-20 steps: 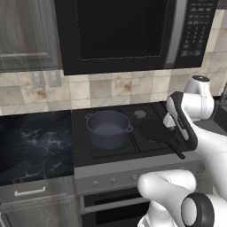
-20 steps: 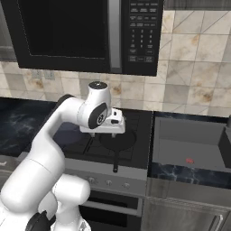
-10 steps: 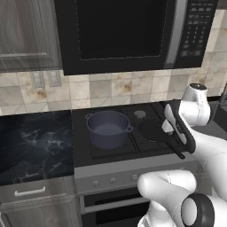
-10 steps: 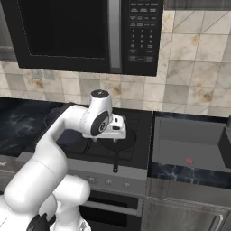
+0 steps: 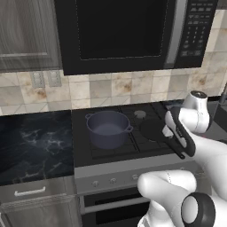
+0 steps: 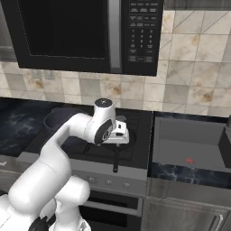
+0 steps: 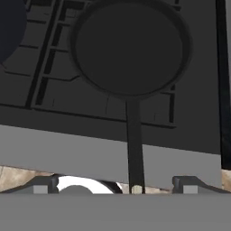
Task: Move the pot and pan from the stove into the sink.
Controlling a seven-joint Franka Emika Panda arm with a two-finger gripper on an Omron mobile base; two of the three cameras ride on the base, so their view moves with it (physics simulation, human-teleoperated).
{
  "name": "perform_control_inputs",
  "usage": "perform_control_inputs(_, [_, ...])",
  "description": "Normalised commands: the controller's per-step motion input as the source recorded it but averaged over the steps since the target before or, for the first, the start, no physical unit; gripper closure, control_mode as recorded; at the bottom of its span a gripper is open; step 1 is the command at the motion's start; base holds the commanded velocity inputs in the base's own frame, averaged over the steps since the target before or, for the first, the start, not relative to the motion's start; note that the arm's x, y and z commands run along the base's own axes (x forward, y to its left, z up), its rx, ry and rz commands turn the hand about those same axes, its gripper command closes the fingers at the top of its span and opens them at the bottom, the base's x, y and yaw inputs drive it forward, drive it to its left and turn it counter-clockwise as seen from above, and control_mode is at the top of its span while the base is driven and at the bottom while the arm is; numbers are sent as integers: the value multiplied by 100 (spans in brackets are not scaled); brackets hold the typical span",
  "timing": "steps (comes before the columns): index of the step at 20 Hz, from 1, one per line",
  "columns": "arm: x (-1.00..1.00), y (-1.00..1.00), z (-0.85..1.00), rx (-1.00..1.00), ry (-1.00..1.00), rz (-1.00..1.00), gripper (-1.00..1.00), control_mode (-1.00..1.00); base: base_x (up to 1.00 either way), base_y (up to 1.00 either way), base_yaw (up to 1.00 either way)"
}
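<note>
Pan [image 7: 130, 45] unmoved, open jaws now lower

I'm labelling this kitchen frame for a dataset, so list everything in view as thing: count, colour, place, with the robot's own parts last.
pot: one, blue-grey, on the stove's left burners, no lid.
pan: one, black, on the stove's right side, long handle pointing toward the front edge.
stove: one, black cooktop with steel knob panel, between the counters.
sink: one, grey basin, right of the stove.
microwave: one, black, above the stove.
countertop: dark marbled, left of the stove.
wall tiles: beige, behind the stove and sink.
cabinet: one, grey wood, upper left.
arm: one, white, reaching over the stove.
gripper: one, dark tips, open, above the pan's handle end.
</note>
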Motion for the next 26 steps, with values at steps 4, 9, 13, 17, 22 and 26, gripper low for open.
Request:
perform_control_inputs(4, [4,-20,-27,0,-3,0,-100,-100,0,0,0])
perform_control_inputs(9, [2,-15,-32,-3,-1,0,-100,-100,0,0,0])
perform_control_inputs(13, [1,-2,-14,-1,0,0,-100,-100,0,0,0])
perform_control_inputs(17, [0,0,0,0,0,0,-100,-100,0,0,0])
perform_control_inputs(22, [0,0,-17,0,0,0,-100,-100,0,0,0])
perform_control_inputs(26, [0,-2,-27,0,-3,0,-100,-100,0,0,0])
